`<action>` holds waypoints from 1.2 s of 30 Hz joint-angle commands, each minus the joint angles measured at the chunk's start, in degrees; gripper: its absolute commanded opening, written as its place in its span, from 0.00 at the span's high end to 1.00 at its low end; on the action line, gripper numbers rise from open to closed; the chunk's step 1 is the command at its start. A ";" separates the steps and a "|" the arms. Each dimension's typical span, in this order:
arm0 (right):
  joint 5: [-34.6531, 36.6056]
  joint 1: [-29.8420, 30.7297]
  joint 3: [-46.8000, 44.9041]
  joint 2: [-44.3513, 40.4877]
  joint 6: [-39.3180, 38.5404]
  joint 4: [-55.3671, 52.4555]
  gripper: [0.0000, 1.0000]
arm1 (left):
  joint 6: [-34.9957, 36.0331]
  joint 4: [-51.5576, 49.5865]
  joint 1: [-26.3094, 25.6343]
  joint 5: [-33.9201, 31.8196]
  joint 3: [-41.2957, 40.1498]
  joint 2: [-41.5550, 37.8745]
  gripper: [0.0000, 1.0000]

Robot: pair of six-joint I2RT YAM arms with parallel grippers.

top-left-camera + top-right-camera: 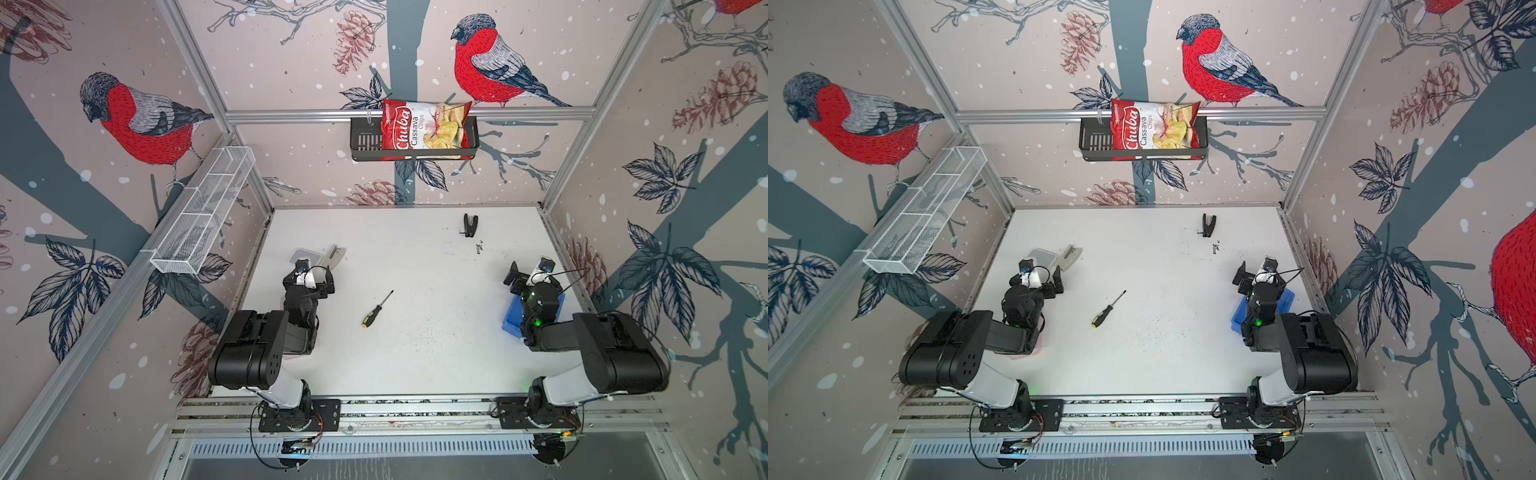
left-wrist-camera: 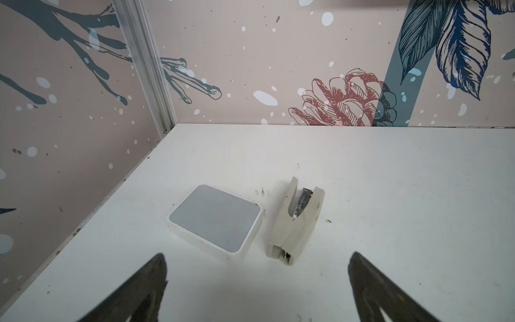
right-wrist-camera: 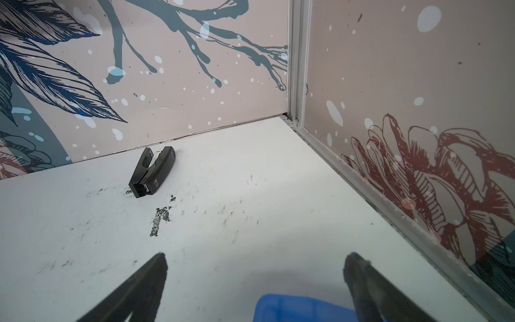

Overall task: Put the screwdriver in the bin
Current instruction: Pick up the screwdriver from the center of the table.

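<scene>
2 black parallel grippers stand spread wide and hold nothing: the left gripper (image 2: 257,290) hovers near a flat white-and-grey square plastic box (image 2: 216,220) and a beige stapler (image 2: 295,223), the right gripper (image 3: 255,290) above the small rectangular bright blue plastic bin (image 1: 512,316). Between both arms, well apart from the bin, the small screwdriver with black-and-yellow handle and thin dark metal shaft (image 1: 376,310) lies flat on the scuffed white tabletop (image 1: 415,353). Farther back lies 1 black clip-like piece (image 3: 152,171).
</scene>
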 commanded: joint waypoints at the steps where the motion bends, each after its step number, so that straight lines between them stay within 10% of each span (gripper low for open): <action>1: 0.20 -0.04 0.10 0.04 0.80 0.70 0.00 | -0.23 2.04 0.05 -0.49 -0.08 -0.11 0.00; 25: 0.35 0.07 -0.29 -0.22 0.74 1.18 0.00 | 0.18 1.66 -0.02 0.56 -0.13 -0.69 0.00; 36: 1.10 2.27 -1.70 -8.86 -1.89 -2.58 0.01 | 7.25 -24.18 -5.39 7.81 8.04 -14.04 0.00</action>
